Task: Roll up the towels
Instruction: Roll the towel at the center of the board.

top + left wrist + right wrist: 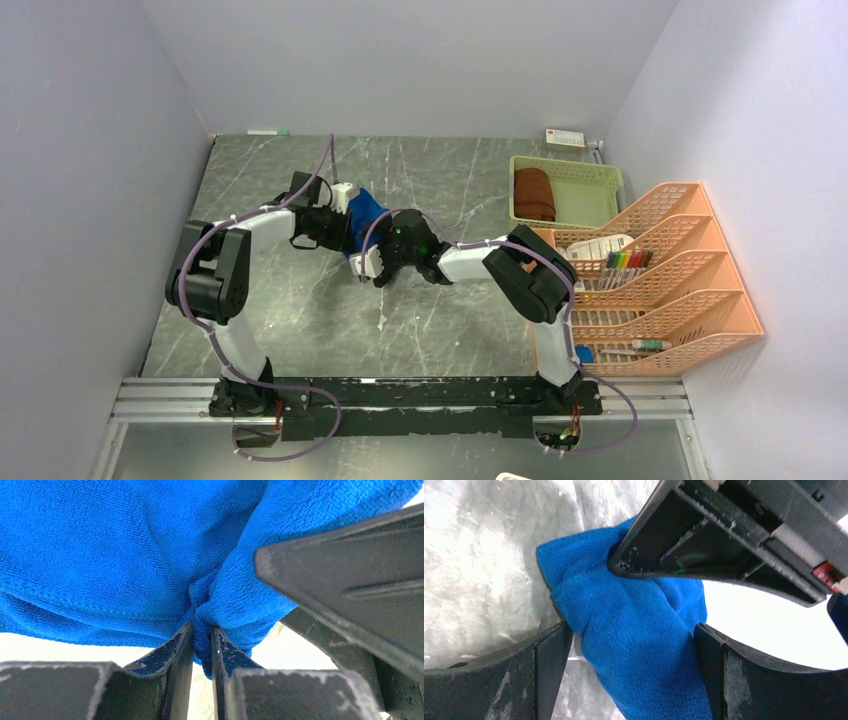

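Firmly, left gripper (201, 632) pinches blue towel (115, 555) (a fold); right gripper (631, 630) gapes around it, seemingly loose.

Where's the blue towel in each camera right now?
Top external: blue towel left of centre, where both arms meet.
Left wrist: fills upper frame, fold pinched by left gripper.
Right wrist: centre, between fingers of open right gripper.
Shared landmark: the left gripper pinching it.

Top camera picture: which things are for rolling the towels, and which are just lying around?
For the job: blue towel, pinched by the left fingers; right fingers, one either side of it; brown towel, lying in the green basket.
Just lying about: orange rack; coloured pens in it; white box.
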Controlling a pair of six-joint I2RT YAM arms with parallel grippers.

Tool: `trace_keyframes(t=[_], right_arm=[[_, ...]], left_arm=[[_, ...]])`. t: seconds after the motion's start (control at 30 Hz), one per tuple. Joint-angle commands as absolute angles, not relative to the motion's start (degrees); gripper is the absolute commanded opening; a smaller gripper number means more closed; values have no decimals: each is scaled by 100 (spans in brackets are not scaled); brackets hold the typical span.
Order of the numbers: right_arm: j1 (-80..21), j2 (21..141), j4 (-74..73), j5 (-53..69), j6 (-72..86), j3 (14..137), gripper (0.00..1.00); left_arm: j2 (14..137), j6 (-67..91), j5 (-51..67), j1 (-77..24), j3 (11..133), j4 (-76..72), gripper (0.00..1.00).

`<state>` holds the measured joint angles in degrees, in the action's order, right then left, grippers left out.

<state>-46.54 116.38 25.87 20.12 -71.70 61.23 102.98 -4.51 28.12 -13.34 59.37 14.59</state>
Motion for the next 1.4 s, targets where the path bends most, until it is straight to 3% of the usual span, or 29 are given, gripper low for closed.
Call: trace_keyframes(t=[0.0, 0.13, 0.27, 0.4, 0.5, 0.6, 0.87, 0.97, 1.13, 1.2, 1.37], right_arm=[[-4494, 11821, 2094, 2038, -7431, 6048, 93], [-4448, 12009, 2196, 1930, -7459, 6095, 88], [-4453, 12188, 2011, 1786, -7472, 6278, 74], [-4448, 12253, 1458, 1795, -7494, 6522, 46], [-4455, 12296, 750, 1913, -7388, 6836, 14], [-4447, 12180, 212, 2168, -6985, 6988, 2], [-4531, 11685, -1763, 3449, -4974, 7577, 0], [-4752, 11692, -2434, 3720, -4406, 7685, 0], [-4953, 11759, -2632, 4157, -2223, 7678, 0], [-4955, 11916, -2706, 4273, -1411, 7722, 0], [-4858, 11520, -1620, 4772, 135, 6995, 0]], left_arm=[[10446, -546, 2902, -1185, 5993, 1892, 28], [10452, -528, 2987, -1130, 6012, 1885, 28], [10432, -520, 3008, -1085, 6012, 1881, 29], [10411, -485, 3036, -1007, 6020, 1858, 31], [10370, -462, 3057, -940, 6023, 1844, 31], [10207, -402, 3050, -825, 6017, 1811, 34], [8987, 77, 2588, -142, 5853, 1578, 63], [8413, 63, 2500, -119, 5763, 1671, 67], [7609, 692, 3277, -242, 5059, 1625, 69], [7196, 1028, 3427, -414, 4608, 1496, 83], [5743, 1763, 2896, -668, 3884, 1572, 86]])
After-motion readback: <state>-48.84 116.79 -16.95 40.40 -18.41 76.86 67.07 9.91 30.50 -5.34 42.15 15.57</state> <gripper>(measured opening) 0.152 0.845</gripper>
